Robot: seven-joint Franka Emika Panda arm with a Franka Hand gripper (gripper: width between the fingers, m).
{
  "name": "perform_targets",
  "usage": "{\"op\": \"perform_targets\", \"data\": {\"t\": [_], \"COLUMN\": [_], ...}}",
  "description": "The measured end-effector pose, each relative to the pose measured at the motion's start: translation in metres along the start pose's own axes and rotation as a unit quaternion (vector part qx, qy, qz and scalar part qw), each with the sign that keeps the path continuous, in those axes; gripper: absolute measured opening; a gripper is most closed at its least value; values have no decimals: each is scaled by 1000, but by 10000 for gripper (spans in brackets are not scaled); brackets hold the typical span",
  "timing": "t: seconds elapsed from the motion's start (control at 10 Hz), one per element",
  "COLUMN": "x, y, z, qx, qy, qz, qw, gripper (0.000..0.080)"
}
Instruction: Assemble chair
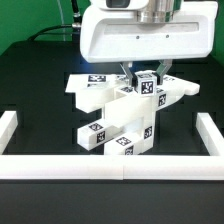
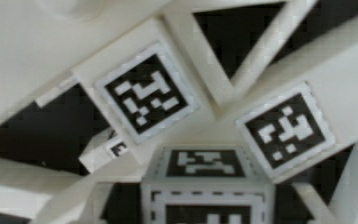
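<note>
Where chair parts [image 1: 105,98] lie heaped, rails [image 1: 110,167] border them.

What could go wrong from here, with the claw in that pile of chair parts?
The claw seems closed on a small post amid a pile of crossed parts; lifting could drag or topple neighbours. The grip looks high on the post, so it might twist or slip.

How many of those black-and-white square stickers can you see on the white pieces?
About a dozen in the exterior view: on the flat slab at that view's left, on the raised middle parts and on the front blocks. Others may be hidden.
</note>
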State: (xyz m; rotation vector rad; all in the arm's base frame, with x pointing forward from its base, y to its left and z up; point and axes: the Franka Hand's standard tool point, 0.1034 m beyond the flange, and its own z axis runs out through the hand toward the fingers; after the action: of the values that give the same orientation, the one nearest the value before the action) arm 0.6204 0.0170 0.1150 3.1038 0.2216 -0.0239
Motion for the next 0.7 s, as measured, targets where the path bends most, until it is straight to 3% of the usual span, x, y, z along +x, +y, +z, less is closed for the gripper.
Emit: {"op": "perform_targets", "data": {"t": [0.7], "x": [0], "y": [-2], "z": [0], "qx": [1], "qy": [0], "qz": [234], "qw": [972], "gripper": [287]}}
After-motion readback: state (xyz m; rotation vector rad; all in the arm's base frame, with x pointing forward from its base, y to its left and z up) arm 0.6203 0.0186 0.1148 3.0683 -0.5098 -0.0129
